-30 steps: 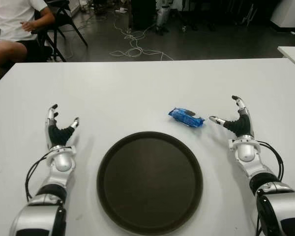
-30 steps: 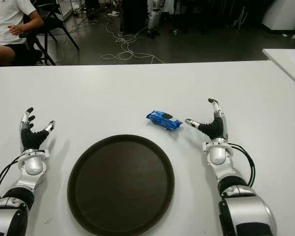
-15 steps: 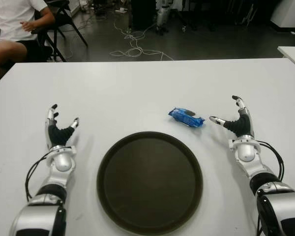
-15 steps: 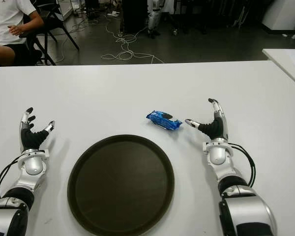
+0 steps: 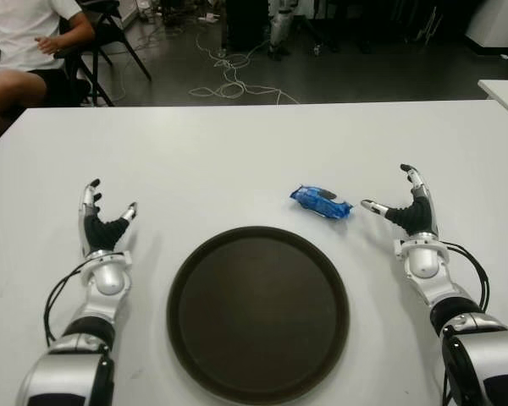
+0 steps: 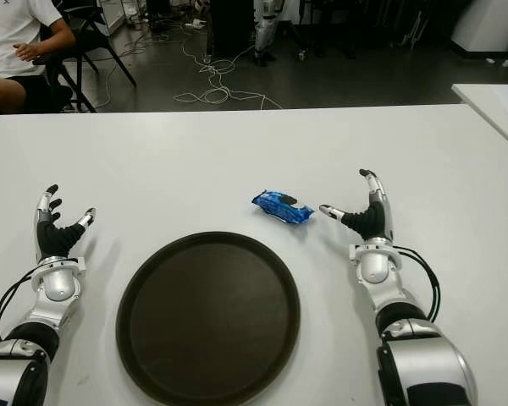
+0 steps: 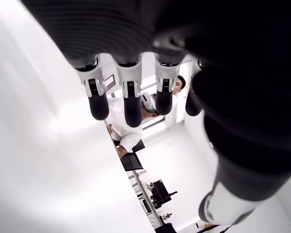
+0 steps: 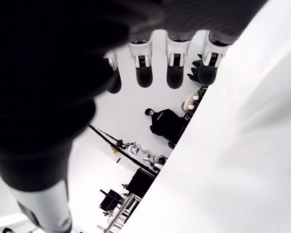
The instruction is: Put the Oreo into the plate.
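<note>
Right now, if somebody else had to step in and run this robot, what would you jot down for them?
Left hand: open, holds nothing, left of the plate.
Right hand: open, holds nothing, thumb pointing toward the Oreo pack, close to it but not touching.
Oreo pack: blue wrapper, lying on the white table just beyond the plate's far right rim, outside it.
Plate: dark, round, nothing on it.
Done: nothing yet.
Left: grasp the pack, most likely with the right hand, and set it in the plate.

White table (image 5: 237,152): Oreo pack (image 5: 321,202), dark plate (image 5: 258,312).
</note>
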You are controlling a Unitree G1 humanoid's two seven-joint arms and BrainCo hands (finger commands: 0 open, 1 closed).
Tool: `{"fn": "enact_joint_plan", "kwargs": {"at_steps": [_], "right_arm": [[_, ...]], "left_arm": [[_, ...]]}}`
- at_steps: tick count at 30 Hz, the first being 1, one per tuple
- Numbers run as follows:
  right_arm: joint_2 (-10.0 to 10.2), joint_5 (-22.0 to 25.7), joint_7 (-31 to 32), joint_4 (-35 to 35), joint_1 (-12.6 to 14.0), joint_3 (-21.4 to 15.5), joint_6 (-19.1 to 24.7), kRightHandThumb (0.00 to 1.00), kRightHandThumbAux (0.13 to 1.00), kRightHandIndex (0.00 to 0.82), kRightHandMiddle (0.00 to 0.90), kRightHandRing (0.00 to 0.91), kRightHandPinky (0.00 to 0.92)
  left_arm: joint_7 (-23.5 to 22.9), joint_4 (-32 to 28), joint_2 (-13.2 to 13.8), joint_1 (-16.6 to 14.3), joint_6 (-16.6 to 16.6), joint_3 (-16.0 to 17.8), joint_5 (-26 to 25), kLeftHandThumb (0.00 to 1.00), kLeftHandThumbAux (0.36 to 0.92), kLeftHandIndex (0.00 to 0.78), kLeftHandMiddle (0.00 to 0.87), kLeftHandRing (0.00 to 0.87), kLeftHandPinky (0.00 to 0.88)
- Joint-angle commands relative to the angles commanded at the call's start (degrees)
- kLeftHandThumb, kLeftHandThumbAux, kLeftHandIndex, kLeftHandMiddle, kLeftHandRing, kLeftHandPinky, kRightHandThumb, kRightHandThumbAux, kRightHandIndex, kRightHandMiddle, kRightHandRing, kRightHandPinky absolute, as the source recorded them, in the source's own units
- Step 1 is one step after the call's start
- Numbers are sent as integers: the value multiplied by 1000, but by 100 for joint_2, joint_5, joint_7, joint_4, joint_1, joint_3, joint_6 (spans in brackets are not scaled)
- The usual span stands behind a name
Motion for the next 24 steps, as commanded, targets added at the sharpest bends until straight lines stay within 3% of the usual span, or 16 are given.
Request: {"fn": "enact_joint_plan", "kwargs": {"at_steps": [24], "right_arm": [[19,82,121,3,-6,-59,54,0,751,67,74,67,54]], "left_arm": [[-48,3,1,-14,13,12,-25,48,806,116,92,91,101]]}}
